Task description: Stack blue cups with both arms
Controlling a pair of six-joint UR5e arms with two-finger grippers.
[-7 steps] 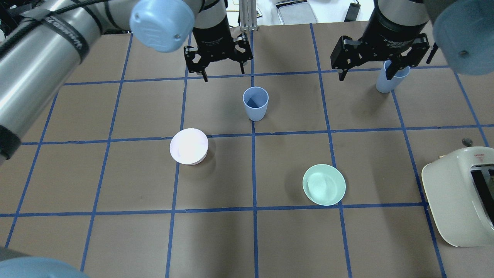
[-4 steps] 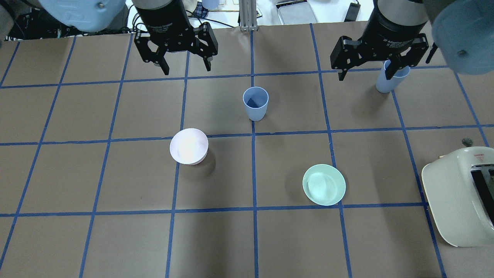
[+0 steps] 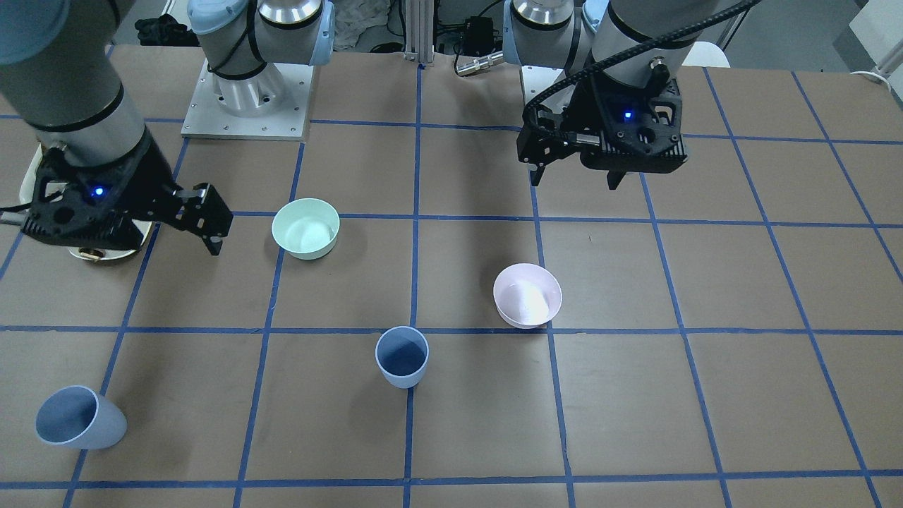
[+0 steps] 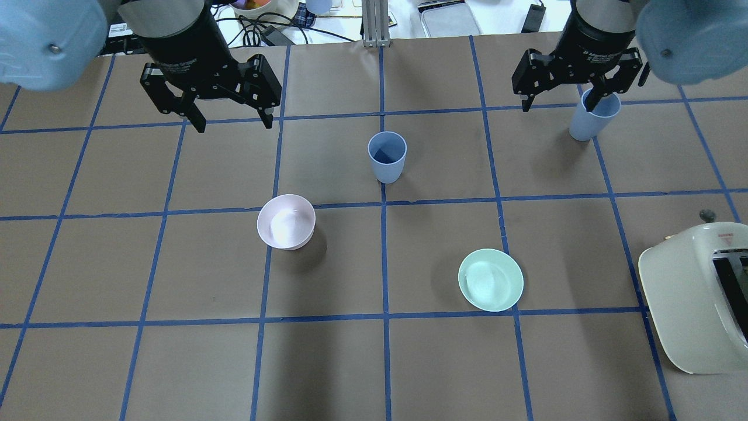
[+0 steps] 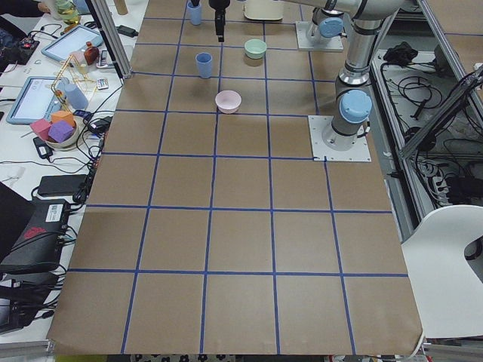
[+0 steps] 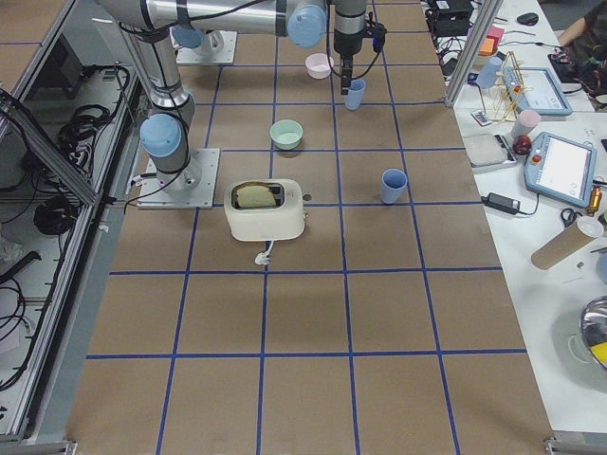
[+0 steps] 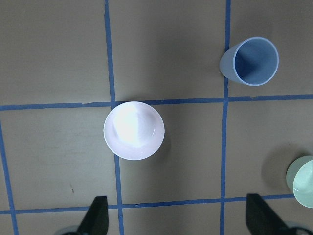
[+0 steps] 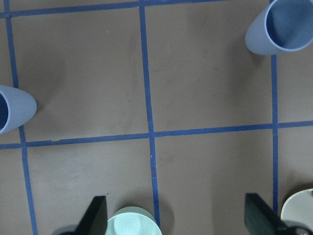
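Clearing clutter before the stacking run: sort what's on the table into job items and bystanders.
For the job: centre blue cup, right-side blue cup, left gripper, right gripper, both open.
Lying about: pink bowl, mint-green bowl, toaster.

Matte plastic blue cups (image 4: 386, 156) stand on a brown paper-covered table (image 4: 175, 362).

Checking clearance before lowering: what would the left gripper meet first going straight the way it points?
Probably the pink bowl. The left gripper points down, open and empty; the pink bowl sits roughly below it, though depth is unclear.
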